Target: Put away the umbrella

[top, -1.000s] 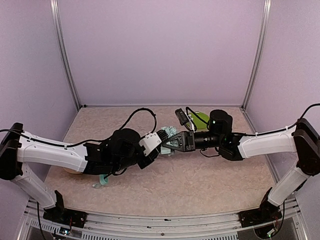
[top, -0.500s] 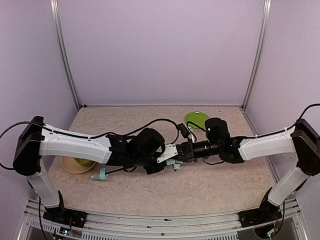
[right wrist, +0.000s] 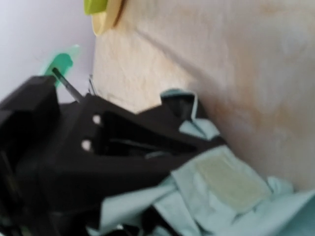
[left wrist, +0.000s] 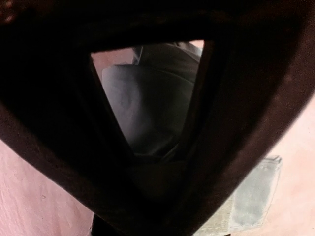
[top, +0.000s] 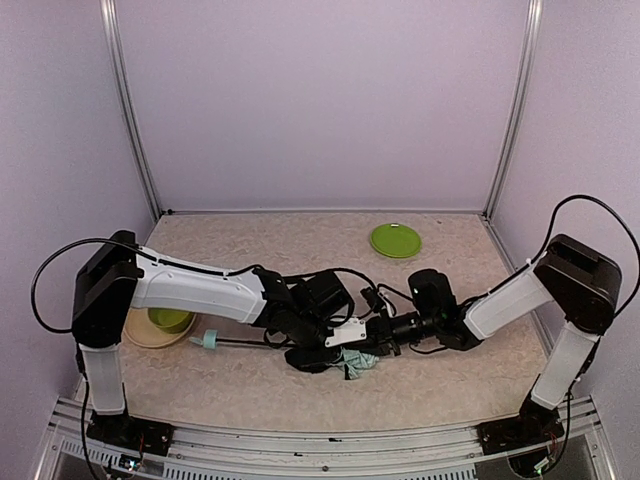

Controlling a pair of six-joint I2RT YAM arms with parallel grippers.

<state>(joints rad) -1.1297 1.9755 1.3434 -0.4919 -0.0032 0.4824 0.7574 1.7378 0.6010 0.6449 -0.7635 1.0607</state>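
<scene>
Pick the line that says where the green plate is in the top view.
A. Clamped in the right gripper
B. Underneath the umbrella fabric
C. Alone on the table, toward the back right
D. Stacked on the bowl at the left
C: the green plate lies flat by itself toward the back right of the table, well apart from the umbrella near the front.

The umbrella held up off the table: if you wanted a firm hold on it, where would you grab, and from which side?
Probably the thin black shaft, between the mint handle and the bunched canopy, coming straight down from above with the grip across it. It is raised, straight and bare there, while the canopy is loose, crumpled fabric that would likely slip or bunch.
</scene>
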